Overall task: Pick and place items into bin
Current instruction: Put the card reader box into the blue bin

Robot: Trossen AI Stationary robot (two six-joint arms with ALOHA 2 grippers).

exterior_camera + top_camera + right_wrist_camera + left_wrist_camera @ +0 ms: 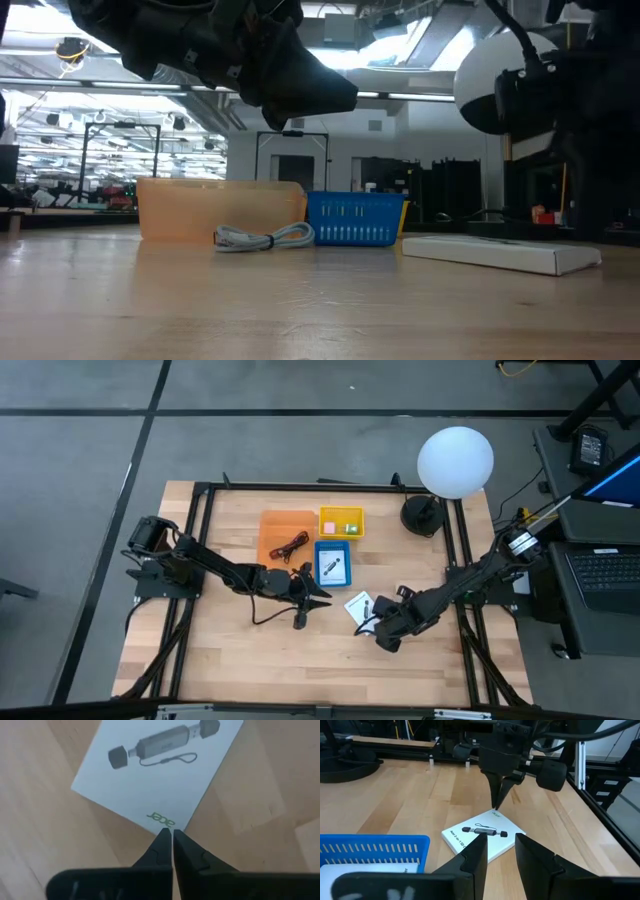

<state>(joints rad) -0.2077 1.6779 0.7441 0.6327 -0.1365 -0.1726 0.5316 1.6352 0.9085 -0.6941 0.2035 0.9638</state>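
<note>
Three bins stood side by side near the far middle of the table (200, 660). An orange bin (272, 522) held a thin red cable (291, 544) — with some darker cable beside it, too small to sort out. A yellow bin (341, 511) held tiny pink and green pieces (340, 528). A blue bin (333, 546) held a white card (334, 567) printed with a dark device. So part of the sorting appeared to be done.

Two items lay outside the bins. A coiled white cable lay on the wood in front of the orange bin, and a second white card (484, 837) lay flat on the table between the two arms — just beside the blue bin, toward the right arm. It bore a picture of a silver adapter with dark caps.

The right gripper (498, 803) pointed steeply down at the card's nearest corner, by the green logo. Its fingers (159, 851) were pressed together and gripped nothing; the tips met at the card's edge, though actual contact could not be confirmed.

The left gripper hovered well above the table on the card's other side, facing the right gripper. Its fingers (475, 855) stood partly spread, and nothing lay between them. The white cable did not touch this arm.
</note>
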